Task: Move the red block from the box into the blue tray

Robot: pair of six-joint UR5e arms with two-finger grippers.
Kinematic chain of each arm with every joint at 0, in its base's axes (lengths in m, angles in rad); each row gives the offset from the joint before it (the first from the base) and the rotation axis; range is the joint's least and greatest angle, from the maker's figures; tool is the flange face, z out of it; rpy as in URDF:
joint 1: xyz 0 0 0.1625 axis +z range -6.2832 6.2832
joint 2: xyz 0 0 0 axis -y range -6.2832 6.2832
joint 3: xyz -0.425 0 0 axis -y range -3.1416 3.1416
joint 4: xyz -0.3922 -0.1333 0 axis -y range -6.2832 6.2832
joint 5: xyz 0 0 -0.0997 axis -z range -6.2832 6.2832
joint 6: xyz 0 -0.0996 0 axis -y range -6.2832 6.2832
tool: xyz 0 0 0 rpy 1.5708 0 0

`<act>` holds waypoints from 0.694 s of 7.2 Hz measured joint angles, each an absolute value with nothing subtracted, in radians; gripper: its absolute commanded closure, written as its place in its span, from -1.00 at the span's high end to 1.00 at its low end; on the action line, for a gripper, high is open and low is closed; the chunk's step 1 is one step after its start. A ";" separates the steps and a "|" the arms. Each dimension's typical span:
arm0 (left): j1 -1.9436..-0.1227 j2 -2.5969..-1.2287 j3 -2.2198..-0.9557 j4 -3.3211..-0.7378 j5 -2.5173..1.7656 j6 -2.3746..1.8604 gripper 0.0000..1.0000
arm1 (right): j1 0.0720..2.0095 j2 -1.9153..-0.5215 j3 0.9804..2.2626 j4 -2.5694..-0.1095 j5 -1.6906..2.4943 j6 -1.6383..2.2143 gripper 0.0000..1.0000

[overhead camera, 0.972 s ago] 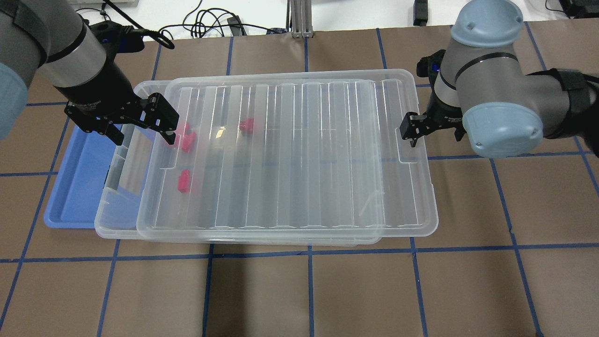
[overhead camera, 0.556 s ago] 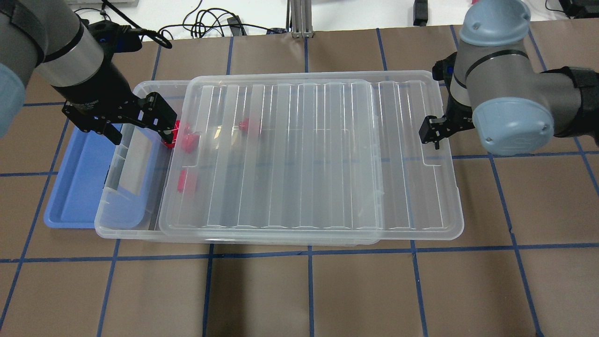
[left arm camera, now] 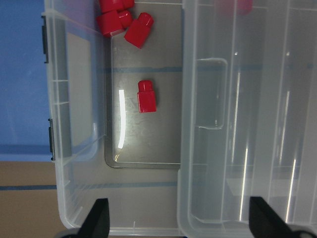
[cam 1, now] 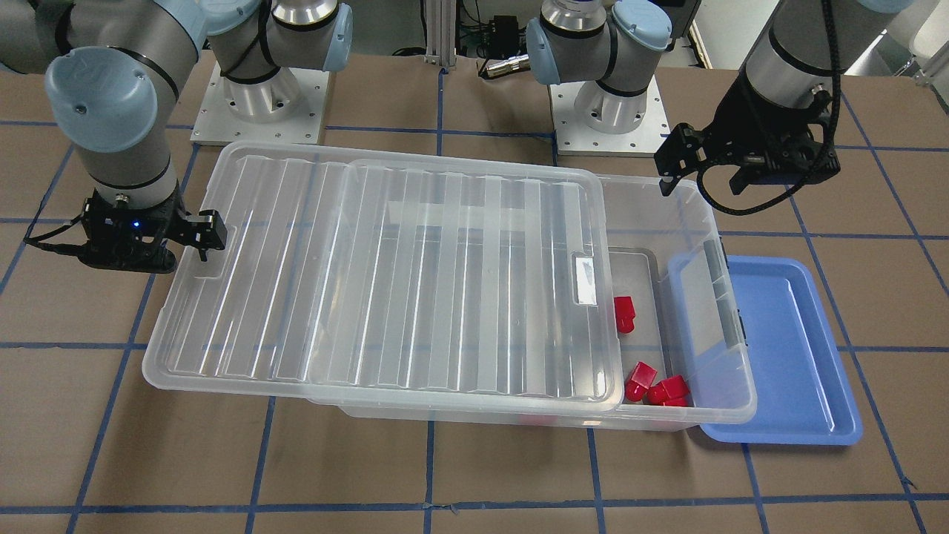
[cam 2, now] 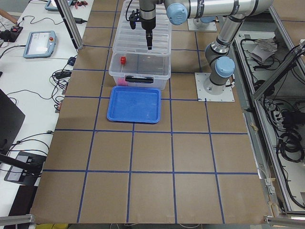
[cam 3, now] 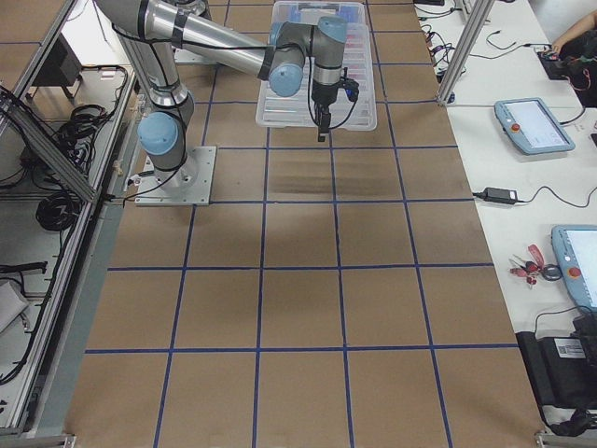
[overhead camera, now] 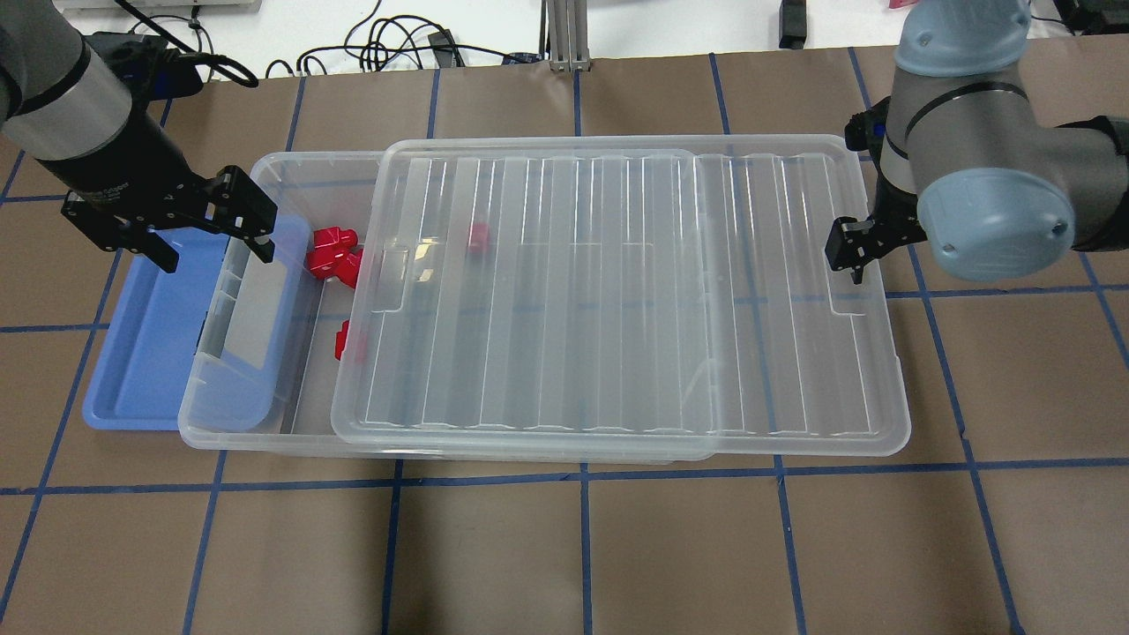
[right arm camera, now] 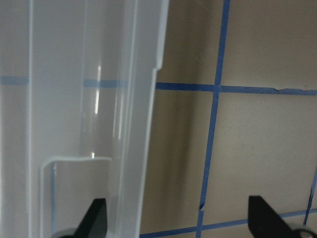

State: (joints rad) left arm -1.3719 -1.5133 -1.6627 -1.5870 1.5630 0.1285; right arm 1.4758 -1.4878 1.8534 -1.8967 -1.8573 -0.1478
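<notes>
Several red blocks lie in the box (overhead camera: 231, 430): a cluster (overhead camera: 331, 250) at its uncovered left end, one (overhead camera: 346, 339) half under the lid (overhead camera: 617, 291), one (overhead camera: 477, 236) under it. The left wrist view shows a single block (left arm camera: 146, 96) and the cluster (left arm camera: 119, 20). The blue tray (overhead camera: 141, 353) sits against the box's left end, partly under it. My left gripper (overhead camera: 217, 257) is open and empty above the box's left rim. My right gripper (overhead camera: 849, 263) is open at the lid's right edge, and the edge runs between its fingers in the right wrist view (right arm camera: 176, 223).
The lid overhangs the box's right end and rests askew on it. In the front-facing view the tray (cam 1: 786, 334) lies right of the box (cam 1: 708, 245). Brown table with blue tape lines (overhead camera: 582, 467) surrounds them. Cables (overhead camera: 388, 40) lie beyond the far edge.
The lid has slid to the right together with my right gripper, uncovering the box's left end and the block cluster. My left gripper has moved left, away from the blocks.
</notes>
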 measured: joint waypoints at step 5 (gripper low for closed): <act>-1.365 -1.641 -1.686 -1.448 1.557 0.122 0.73 | 1.443 -1.495 1.852 -1.877 -1.889 -0.171 1.00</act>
State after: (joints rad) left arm -1.3653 -1.6412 -1.6863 -1.4477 1.5573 0.1221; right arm 1.4433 -1.4952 1.8517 -1.8766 -1.8892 -0.1707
